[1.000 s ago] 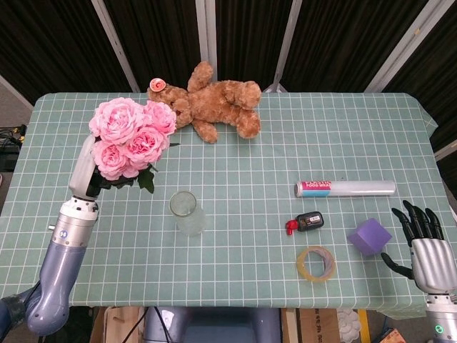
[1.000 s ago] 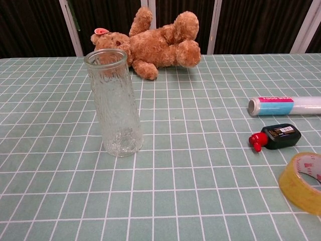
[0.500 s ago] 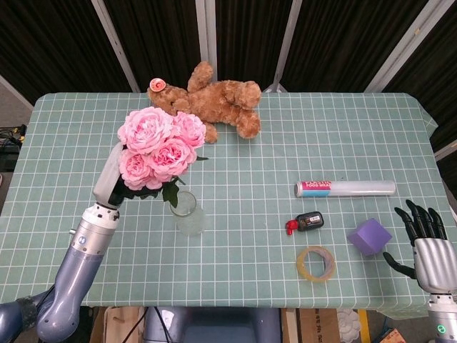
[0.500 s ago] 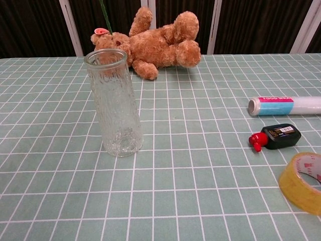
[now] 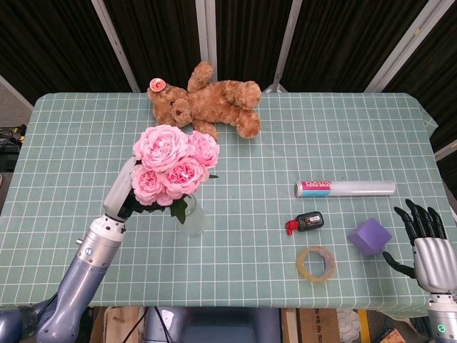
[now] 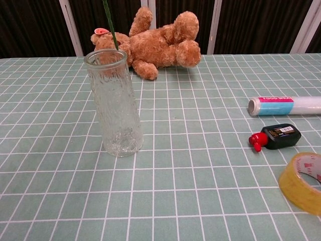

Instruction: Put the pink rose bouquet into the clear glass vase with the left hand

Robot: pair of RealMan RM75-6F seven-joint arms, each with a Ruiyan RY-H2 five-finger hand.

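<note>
The pink rose bouquet (image 5: 173, 166) hangs over the clear glass vase (image 5: 193, 222), and its blooms and a leaf hide part of the vase mouth in the head view. My left hand (image 5: 127, 202) holds the bouquet from the left, below the blooms, and its fingers are partly hidden by them. In the chest view the vase (image 6: 114, 103) stands upright, and one green stem (image 6: 111, 26) slants down from the top edge to its rim. Whether the stem tip is inside the vase I cannot tell. My right hand (image 5: 422, 234) is held open, fingers spread, at the table's near right corner.
A brown teddy bear (image 5: 211, 101) lies behind the vase. On the right lie a food-wrap roll (image 5: 345, 188), a small black bottle with a red cap (image 5: 305, 222), a tape roll (image 5: 315, 262) and a purple block (image 5: 369, 236) beside the right hand.
My left arm has carried the bouquet rightwards from the table's left side to above the vase. A green stem has come into the chest view and moved to the vase rim. The right hand is unmoved.
</note>
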